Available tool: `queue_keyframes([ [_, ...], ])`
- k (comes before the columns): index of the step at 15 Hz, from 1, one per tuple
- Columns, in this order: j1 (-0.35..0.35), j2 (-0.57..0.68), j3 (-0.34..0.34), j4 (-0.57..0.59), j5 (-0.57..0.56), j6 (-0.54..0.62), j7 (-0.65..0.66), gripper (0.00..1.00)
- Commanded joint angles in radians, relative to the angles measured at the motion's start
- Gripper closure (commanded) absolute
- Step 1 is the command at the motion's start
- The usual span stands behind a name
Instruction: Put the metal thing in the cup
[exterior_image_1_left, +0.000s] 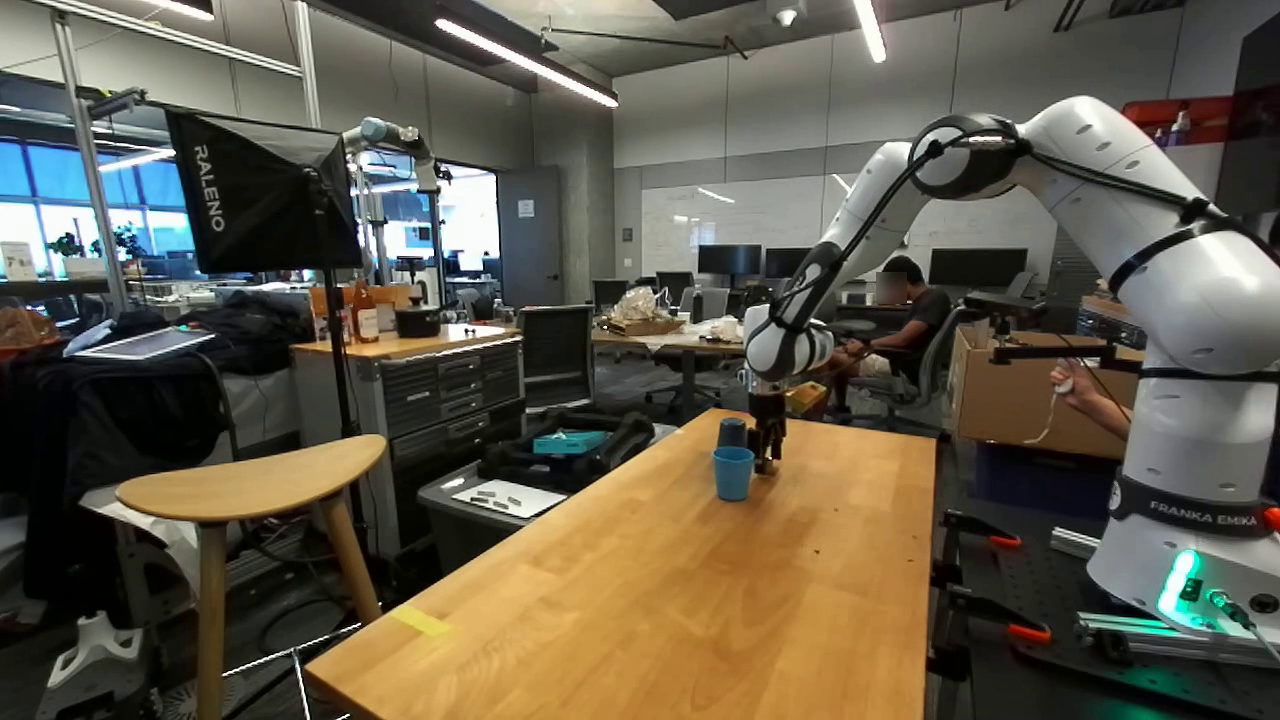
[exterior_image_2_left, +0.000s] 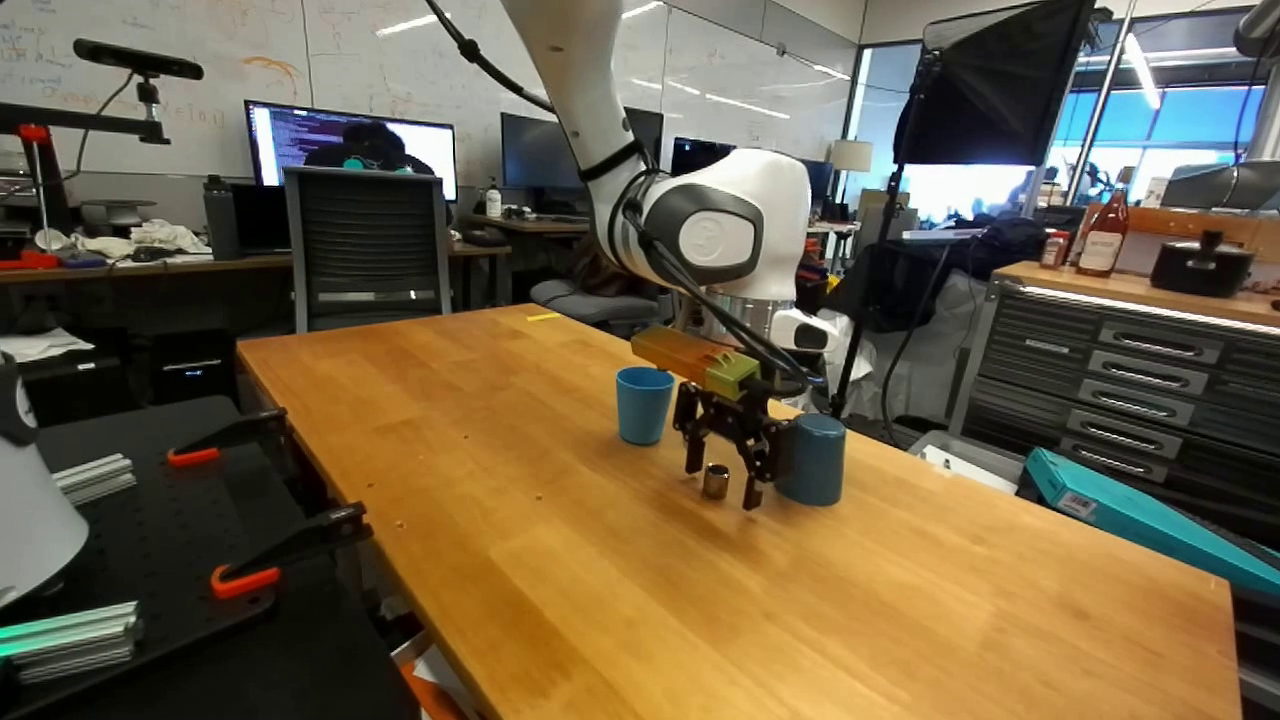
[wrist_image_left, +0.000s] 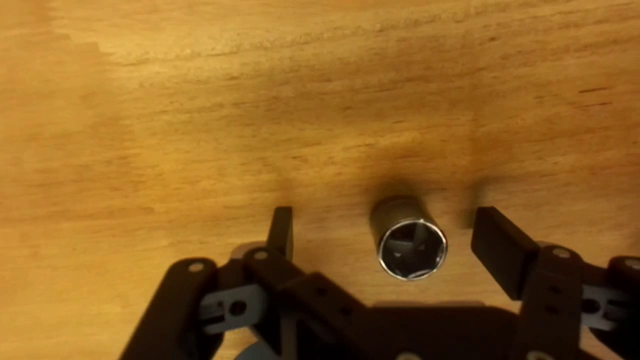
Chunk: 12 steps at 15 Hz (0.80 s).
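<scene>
The metal thing is a small shiny socket (exterior_image_2_left: 715, 482) standing upright on the wooden table, with its open end up. My gripper (exterior_image_2_left: 722, 488) is open and points down, its fingers on either side of the socket without touching it. In the wrist view the socket (wrist_image_left: 399, 215) lies between the fingertips (wrist_image_left: 385, 231), nearer the right finger. The light blue cup (exterior_image_2_left: 642, 408) stands upright with its mouth up, close beside the gripper; it also shows in an exterior view (exterior_image_1_left: 733, 475), where the socket cannot be made out clearly by the gripper (exterior_image_1_left: 768, 466).
A darker blue cup (exterior_image_2_left: 815, 462) stands upside down on the gripper's other side, very close to a finger; it also shows behind the light cup (exterior_image_1_left: 732, 432). The wooden table (exterior_image_1_left: 700, 600) has clamps (exterior_image_2_left: 245, 580) along the robot's side. A sliver of blue (wrist_image_left: 257, 352) shows below the gripper.
</scene>
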<state>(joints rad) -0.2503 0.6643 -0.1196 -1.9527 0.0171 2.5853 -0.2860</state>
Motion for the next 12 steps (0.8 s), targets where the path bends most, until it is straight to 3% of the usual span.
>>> queue_keyframes([
  [1,-0.017,0.022,0.025,0.034,-0.006,-0.013,0.01,0.4],
  [8,-0.006,-0.001,0.03,0.021,-0.013,-0.02,0.016,0.91],
  [12,0.002,-0.044,0.04,0.001,-0.014,-0.051,0.006,0.89],
])
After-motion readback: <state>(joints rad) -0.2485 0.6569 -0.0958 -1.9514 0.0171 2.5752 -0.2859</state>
